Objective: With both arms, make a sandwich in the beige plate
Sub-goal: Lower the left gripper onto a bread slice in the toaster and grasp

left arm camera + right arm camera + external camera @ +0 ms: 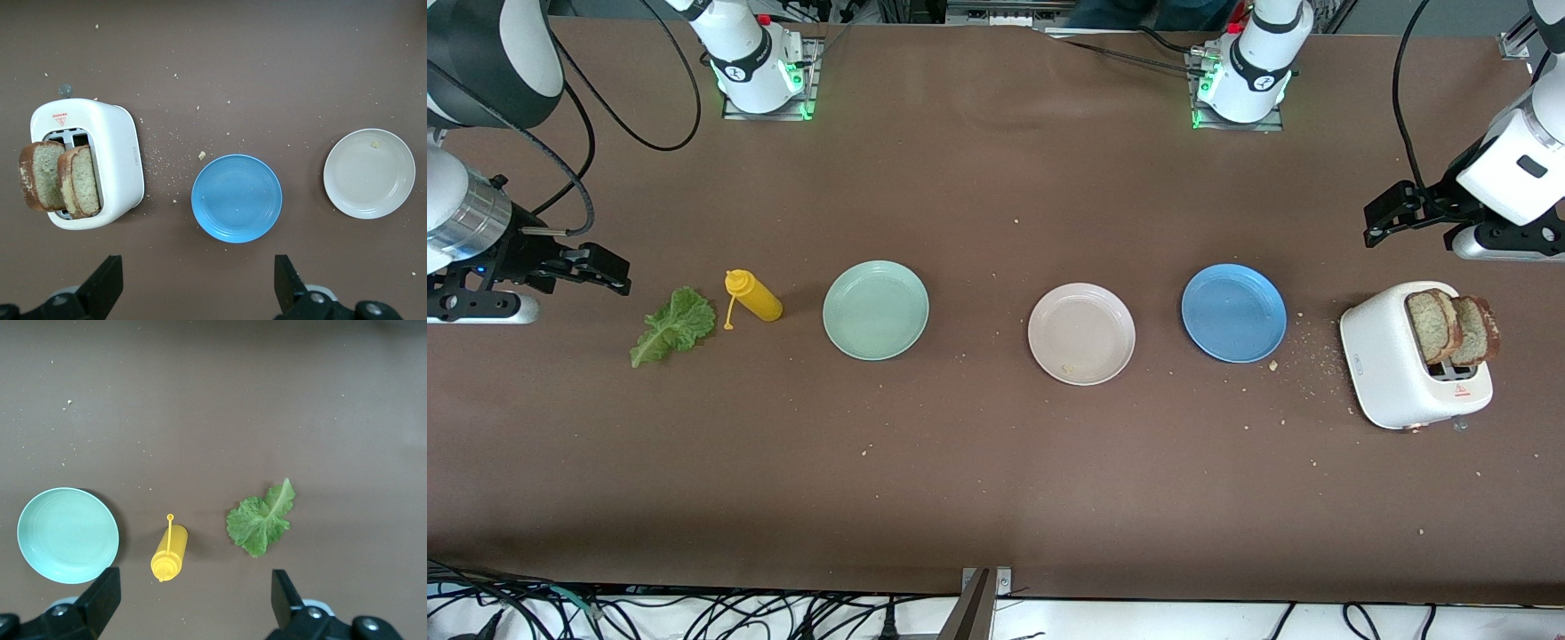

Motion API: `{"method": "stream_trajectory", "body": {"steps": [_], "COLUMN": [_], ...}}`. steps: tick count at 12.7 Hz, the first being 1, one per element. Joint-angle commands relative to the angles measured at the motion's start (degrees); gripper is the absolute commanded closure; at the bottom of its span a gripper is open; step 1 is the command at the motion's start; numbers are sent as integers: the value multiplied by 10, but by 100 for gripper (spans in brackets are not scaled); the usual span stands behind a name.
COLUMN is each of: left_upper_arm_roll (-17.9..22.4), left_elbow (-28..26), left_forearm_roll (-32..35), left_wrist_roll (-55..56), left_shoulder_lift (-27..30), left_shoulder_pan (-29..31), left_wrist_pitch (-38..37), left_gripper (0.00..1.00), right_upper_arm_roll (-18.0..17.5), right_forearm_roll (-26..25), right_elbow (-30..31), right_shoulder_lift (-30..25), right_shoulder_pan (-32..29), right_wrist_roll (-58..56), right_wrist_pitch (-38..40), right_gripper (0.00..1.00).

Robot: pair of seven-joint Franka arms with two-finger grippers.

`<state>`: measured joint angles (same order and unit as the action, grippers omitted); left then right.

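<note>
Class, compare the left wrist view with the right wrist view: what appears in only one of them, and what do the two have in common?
Only the left wrist view shows the white toaster with two slices of toast standing in its slots, the blue plate, the beige plate bare but for a crumb, and the open left gripper.

Only the right wrist view shows the mint-green plate, the yellow sauce bottle lying on its side, the lettuce leaf, and the open right gripper.

Both show the brown table scattered with crumbs.
</note>
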<state>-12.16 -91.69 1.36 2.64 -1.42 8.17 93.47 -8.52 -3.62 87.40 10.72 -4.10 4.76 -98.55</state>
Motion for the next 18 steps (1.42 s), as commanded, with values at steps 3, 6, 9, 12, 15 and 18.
{"method": "stream_trajectory", "body": {"steps": [3,6,9,12,15,18], "left_upper_arm_roll": [-2,-3,-3,2,2,3], "left_elbow": [12,12,14,39,79,61], "left_forearm_roll": [6,8,9,6,9,99], "left_wrist_roll": [-12,-12,-13,-16,-43,-47], "left_shoulder_lift": [-4,-4,-17,-50,-103,-127], "left_shoulder_pan": [1,1,-5,3,25,43], "left_wrist_pitch": [-8,-8,-7,-6,-4,60], "left_gripper": [0,0,0,0,0,0], "right_upper_arm_roll": [-2,-2,-2,-2,-2,-2], "right_forearm_roll": [-8,-8,-7,-8,-8,-8], "right_elbow": [3,3,4,4,4,4], "right_shoulder_lift": [-3,-3,-3,-3,-3,-3], "right_shoulder_pan": [1,1,1,0,0,0], "right_wrist_roll": [6,6,6,5,6,6], "right_wrist_pitch": [-5,-5,-5,-5,-5,-5], "right_gripper": [0,0,0,0,0,0]}}
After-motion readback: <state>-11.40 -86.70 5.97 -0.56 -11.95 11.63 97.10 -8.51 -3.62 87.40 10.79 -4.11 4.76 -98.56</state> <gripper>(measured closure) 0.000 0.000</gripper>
